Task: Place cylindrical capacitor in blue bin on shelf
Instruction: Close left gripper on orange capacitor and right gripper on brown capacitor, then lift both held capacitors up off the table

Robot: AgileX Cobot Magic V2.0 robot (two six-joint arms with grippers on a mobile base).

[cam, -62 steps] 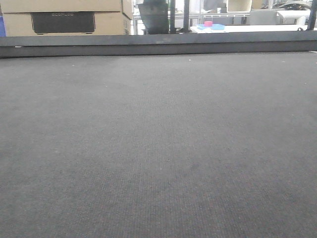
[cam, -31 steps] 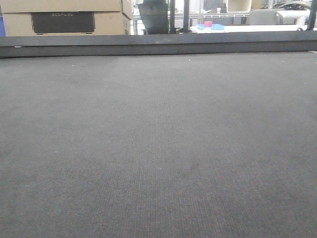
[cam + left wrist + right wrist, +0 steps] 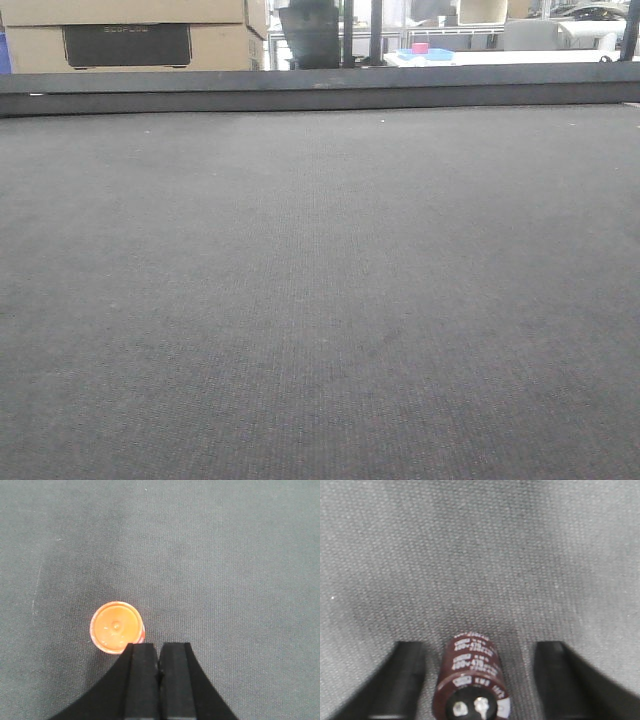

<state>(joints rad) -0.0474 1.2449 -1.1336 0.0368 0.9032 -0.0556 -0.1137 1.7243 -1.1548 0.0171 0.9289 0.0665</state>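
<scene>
In the right wrist view a dark brown cylindrical capacitor [image 3: 470, 675] with white print lies on its side on the grey mat, its two metal terminals facing the camera. My right gripper [image 3: 480, 650] is open, with the capacitor between its fingers, nearer the left finger and touching neither. In the left wrist view my left gripper [image 3: 159, 647] is shut and empty, just above the mat. An orange round cylinder [image 3: 116, 628] stands upright right beside its left fingertip. The steel shelf and the blue bin are out of view. Neither gripper shows in the front view.
The grey textured mat [image 3: 320, 280] fills the front view up to a dark raised rail [image 3: 320, 90] at the far edge. Behind it stand cardboard boxes [image 3: 130, 40] and a small blue and pink object [image 3: 425, 52] on a distant white table.
</scene>
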